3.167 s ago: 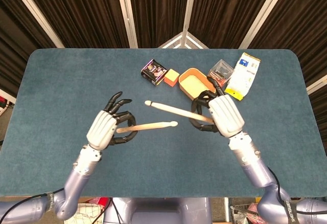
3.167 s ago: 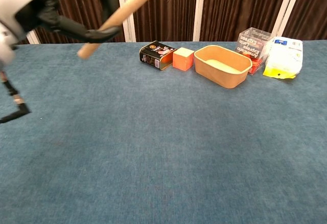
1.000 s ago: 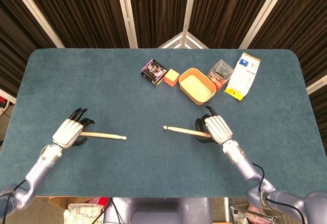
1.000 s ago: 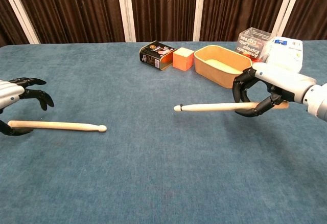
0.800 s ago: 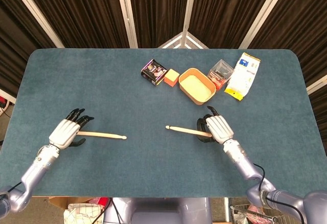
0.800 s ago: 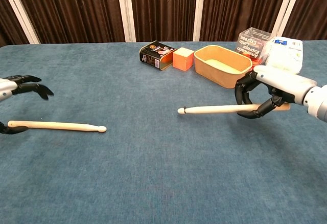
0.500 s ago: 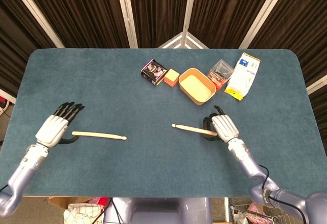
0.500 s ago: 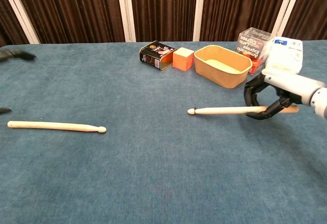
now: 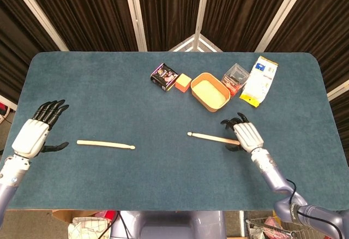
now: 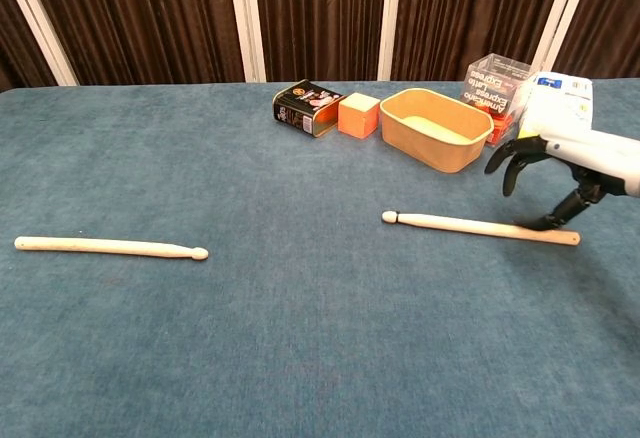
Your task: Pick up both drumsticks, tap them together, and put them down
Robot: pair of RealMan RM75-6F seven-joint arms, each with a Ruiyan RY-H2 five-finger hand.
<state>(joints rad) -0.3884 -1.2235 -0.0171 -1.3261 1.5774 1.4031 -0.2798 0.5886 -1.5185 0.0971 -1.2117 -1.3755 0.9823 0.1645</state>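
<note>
both drumsticks are lying flat on the blue surface, well apart from each other. the left drumstick is resting toward the left side, its rounded tip pointing right, with nothing touching it. the left robot hand is hovering just to the left of its butt end, holding nothing, fingers spread apart and pointing toward the far edge; it is showing only in the head view. the right drumstick is lying right of centre, tip pointing left. the right robot hand is arching over its butt end with fingers uncurled and apart, gripping nothing; in the chest view one dark fingertip is sitting right against the stick near that end. along the far side, beyond the right drumstick, a row of items is standing: a dark tin, an orange block, a tan oval bowl, a clear plastic box and a white and yellow packet.
</note>
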